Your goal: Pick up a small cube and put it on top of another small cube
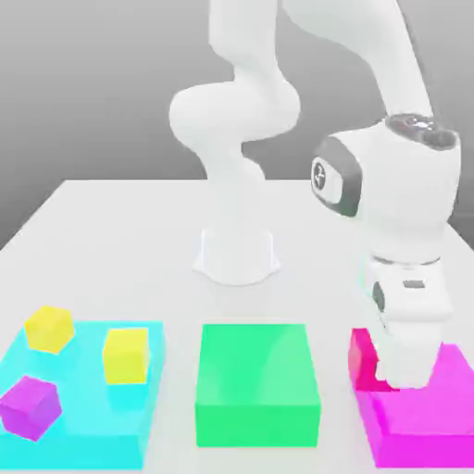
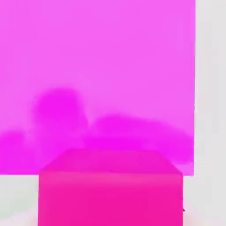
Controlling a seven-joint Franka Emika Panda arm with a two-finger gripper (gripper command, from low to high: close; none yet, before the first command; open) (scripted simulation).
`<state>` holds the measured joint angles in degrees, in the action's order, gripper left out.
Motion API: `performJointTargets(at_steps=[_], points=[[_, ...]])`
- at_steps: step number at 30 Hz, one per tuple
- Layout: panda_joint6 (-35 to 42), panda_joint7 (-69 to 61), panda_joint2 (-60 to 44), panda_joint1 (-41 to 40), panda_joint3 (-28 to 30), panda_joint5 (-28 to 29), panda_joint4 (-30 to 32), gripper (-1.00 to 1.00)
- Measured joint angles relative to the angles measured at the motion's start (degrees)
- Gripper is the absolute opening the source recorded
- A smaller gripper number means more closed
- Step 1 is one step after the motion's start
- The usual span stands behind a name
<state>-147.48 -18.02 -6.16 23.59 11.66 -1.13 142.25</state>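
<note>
Pincer (image 1: 405,375) around hot-pink cube (image 1: 364,359) (touching?).

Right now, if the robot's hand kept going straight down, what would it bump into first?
Probably the big flat magenta block, as the small pink cube is between the fingers, over the block's edge. Depth is hard to judge.

My gripper (image 1: 405,375) fingers were out of sight behind my own hand, so the jaw state couldn't be read. My hand covered most of the small cube (image 1: 363,359), lower right of the exterior view. The magenta block (image 1: 435,417) ran off the bottom-right edge. In the hand view the cube (image 2: 110,198) was cut by the bottom edge.
</note>
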Motion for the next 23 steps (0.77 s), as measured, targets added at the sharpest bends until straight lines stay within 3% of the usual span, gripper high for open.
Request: performJointTargets(at_steps=[8,12,13,19,23], points=[[7.65,13.57,0.76,-16.50,12.52,-2.12,-6.82,-1.00],[5.60,16.89,-6.31,-22.74,15.66,-8.50,-10.96,-1.00],[4.43,16.54,-7.85,-23.30,15.59,-9.79,-11.10,1.00],[3.79,16.40,-8.62,-23.62,15.51,-10.37,-11.16,1.00],[9.56,19.94,-3.15,-22.84,16.99,-5.68,-12.33,1.00]])
